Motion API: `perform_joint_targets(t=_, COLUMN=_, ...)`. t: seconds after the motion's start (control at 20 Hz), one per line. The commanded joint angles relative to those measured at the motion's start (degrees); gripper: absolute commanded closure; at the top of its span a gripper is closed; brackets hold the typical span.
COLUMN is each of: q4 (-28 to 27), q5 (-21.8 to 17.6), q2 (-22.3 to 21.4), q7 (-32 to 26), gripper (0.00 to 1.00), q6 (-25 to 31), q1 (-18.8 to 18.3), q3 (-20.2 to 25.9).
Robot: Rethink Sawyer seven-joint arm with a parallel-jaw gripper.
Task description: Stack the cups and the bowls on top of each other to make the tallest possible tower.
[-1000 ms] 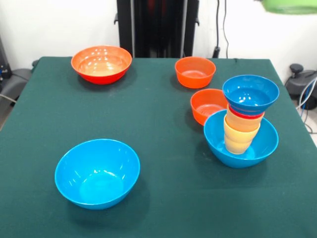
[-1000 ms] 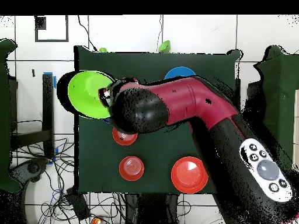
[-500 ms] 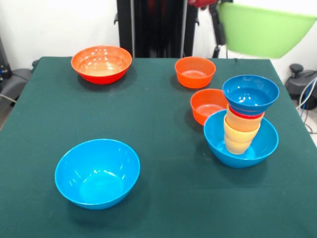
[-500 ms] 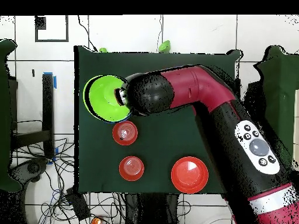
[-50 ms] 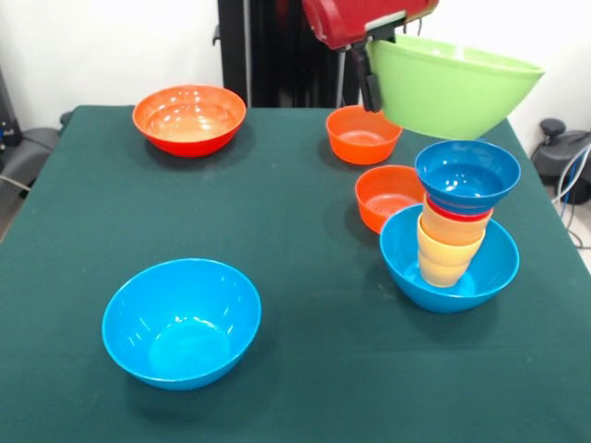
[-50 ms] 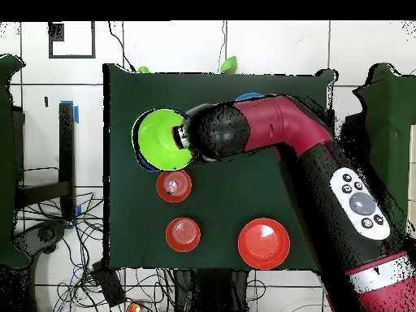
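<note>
Fingers: the gripper point(image 5: 371, 76) has dark fingers point(image 5: 370, 85) clamped on the near-left rim of the green bowl point(image 5: 452, 88); one finger shows outside the wall.
Held item: the green bowl hangs in the air, mouth up and slightly tilted, extending to the picture's right of the fingers.
Overhead check: the green bowl point(image 6: 161, 139) sits at the arm's tip, covering most of the tower; the gripper itself is partly visible beside the arm's wrist.
Arm: the red arm point(image 5: 355, 18) enters from the top edge, above and left of the held bowl.
Tower: the tower point(image 5: 452, 231) stands on the table's right side, directly below and slightly in front of the green bowl, not touching it.
Tower make-up: a large light blue base bowl point(image 5: 406, 258), yellow-orange cups point(image 5: 448, 249), a red rim, and a small dark blue bowl point(image 5: 466, 175) on top.
Adjacent: one small orange bowl point(image 5: 383, 194) just left of the tower; a second point(image 5: 363, 134) behind it.
Remaining: large orange bowl point(image 5: 189, 118) far left; second light blue bowl point(image 5: 181, 321) near left.
Surface: green table point(image 5: 295, 277).
</note>
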Motion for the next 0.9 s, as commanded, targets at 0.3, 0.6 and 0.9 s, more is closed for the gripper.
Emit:
perform_joint_targets(t=0.3, q4=0.73, q5=-2.0, q2=2.14, q7=-2.28, gripper=1.0, q6=5.51, q1=3.04, q3=-5.82)
perform_joint_targets(t=0.6, q4=0.9, q5=0.56, q2=3.66, q7=-2.62, gripper=1.0, q6=7.1, q1=3.0, q3=-5.54)
perform_joint_targets(t=0.9, q4=0.79, q5=0.51, q2=4.98, q7=-2.78, gripper=1.0, q6=8.08, q1=2.96, q3=-6.42)
